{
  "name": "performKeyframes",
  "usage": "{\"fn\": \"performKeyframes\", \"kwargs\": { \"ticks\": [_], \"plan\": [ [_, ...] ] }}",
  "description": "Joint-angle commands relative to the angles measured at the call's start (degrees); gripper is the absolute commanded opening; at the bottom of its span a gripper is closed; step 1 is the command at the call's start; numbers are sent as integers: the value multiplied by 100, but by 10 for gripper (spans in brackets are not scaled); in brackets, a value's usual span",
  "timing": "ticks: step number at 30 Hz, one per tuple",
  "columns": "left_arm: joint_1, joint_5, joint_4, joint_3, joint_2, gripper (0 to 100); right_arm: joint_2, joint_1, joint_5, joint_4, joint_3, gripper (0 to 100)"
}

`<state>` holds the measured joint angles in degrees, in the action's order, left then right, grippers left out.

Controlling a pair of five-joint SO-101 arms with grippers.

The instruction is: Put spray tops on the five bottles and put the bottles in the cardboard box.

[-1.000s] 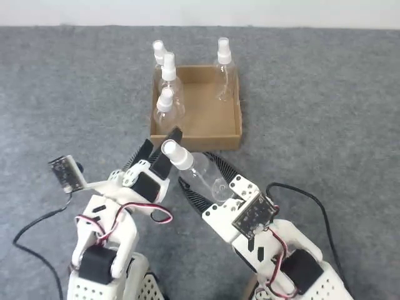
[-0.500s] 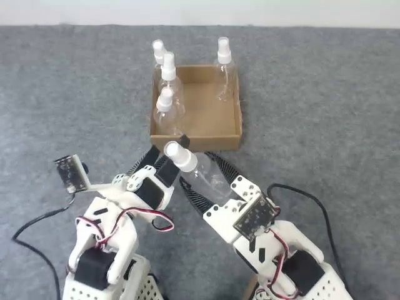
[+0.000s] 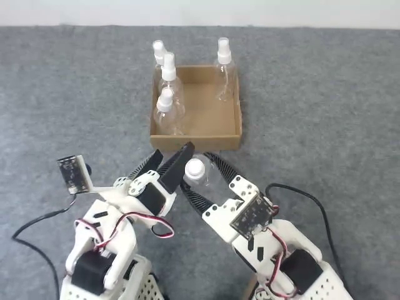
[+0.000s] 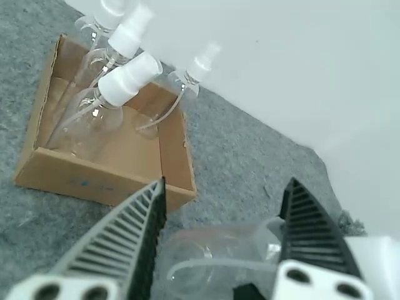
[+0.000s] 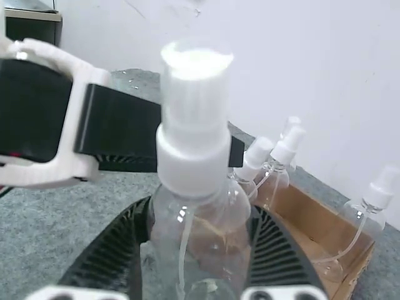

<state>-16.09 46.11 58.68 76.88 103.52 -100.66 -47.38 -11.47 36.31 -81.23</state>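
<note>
Over grey tabletop, just short of the cardboard box, now gripping the bottle upright in the clamped right gripper, no longer tilted as before, with the open left gripper swung in close beside its spray top.

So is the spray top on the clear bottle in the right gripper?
On: the white spray top caps the neck of the clear plastic bottle.

Left hand spread open, clear bottle framed between — cardboard box beyond.
</note>
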Motion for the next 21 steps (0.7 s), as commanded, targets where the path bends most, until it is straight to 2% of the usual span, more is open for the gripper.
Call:
{"fn": "performKeyframes", "kwargs": {
  "ticks": [1, 10, 16, 21],
  "plan": [
    [-79, -97, 26, -277, 97, 283, -92, -101, -70, 57, 26, 6],
    [589, -79, -18, -312, 97, 283, -92, -75, -79, 57, 26, 6],
    [466, -79, 0, -400, 97, 283, -57, -75, -97, 57, 26, 6],
    [-9, -97, 35, -400, 97, 283, 602, -84, -105, -119, 132, 6]
  ]
}}
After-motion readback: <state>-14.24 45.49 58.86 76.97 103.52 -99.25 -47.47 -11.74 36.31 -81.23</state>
